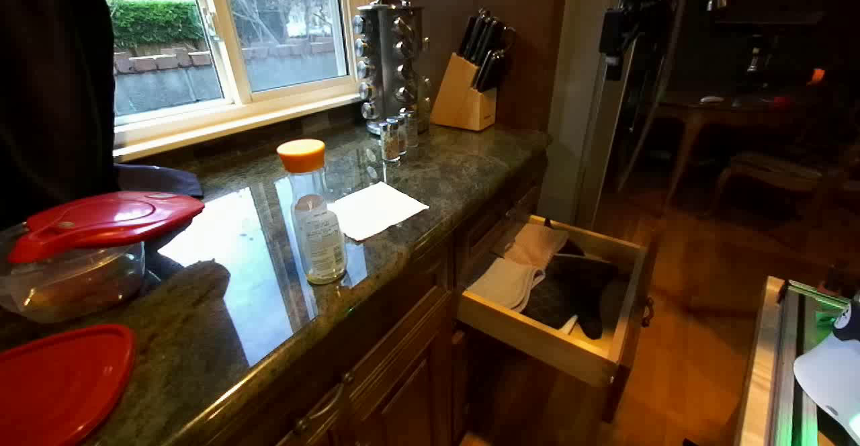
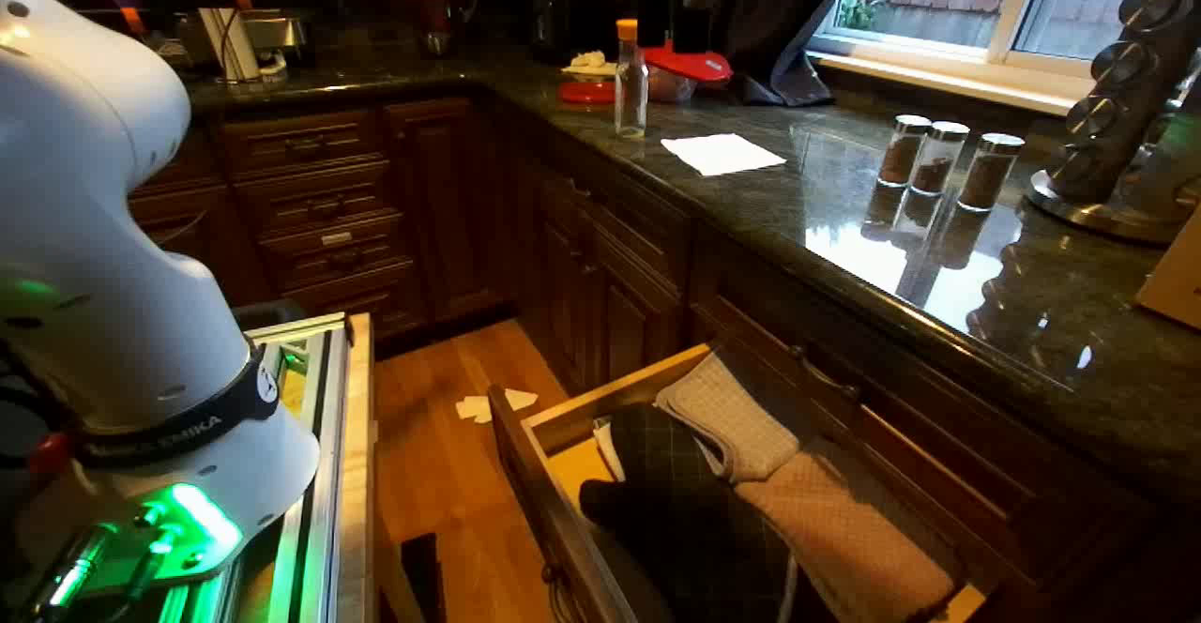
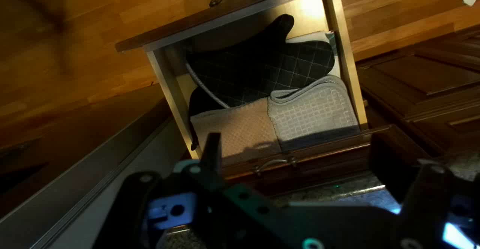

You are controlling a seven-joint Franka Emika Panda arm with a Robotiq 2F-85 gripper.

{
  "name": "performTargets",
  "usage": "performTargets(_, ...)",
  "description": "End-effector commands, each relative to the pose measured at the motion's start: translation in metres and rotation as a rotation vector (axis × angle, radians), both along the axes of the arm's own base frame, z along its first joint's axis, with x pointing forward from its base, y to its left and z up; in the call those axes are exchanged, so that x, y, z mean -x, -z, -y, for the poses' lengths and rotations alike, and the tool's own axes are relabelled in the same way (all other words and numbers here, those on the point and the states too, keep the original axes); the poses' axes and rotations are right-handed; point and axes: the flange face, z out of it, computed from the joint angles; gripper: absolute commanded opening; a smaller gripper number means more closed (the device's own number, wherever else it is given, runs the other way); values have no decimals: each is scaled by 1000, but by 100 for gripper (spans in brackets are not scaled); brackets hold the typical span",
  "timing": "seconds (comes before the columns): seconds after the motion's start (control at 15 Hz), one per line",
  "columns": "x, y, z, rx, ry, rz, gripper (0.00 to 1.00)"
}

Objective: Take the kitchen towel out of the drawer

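The kitchen towel is a light grey cloth with a fine check pattern, folded at the cabinet end of the open drawer. It shows in the wrist view (image 3: 313, 110) and in both exterior views (image 1: 502, 283) (image 2: 737, 421). The pale wood drawer is pulled out, seen in the wrist view (image 3: 348, 57) and both exterior views (image 1: 537, 350) (image 2: 615, 387). My gripper (image 3: 296, 140) is open and empty in the wrist view, its fingers wide apart. It is above the counter edge and cabinet front, apart from the towel. The gripper is dark and hard to make out in both exterior views.
A peach cloth (image 3: 240, 129) lies against the towel. A black quilted mitt (image 3: 296, 65) fills the drawer's front part. On the counter stand a bottle with an orange cap (image 1: 316, 231), a white paper sheet (image 1: 379, 209), spice jars (image 2: 938, 159) and a knife block (image 1: 463, 100).
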Motion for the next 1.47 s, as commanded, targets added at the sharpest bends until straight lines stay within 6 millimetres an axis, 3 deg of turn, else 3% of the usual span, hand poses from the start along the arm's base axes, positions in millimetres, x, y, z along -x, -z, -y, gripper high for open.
performTargets(0.0, 0, -1, 0, 0, 0, -1, 100)
performTargets(0.47, -1, 6, -2, -12, -4, -21, 100)
performTargets(0.8, -7, 85, 4, -38, -8, -66, 100)
performTargets(1.13, -32, 164, 23, -40, -51, 64, 100)
performTargets(1.4, -46, 229, 31, -63, -74, 69, 100)
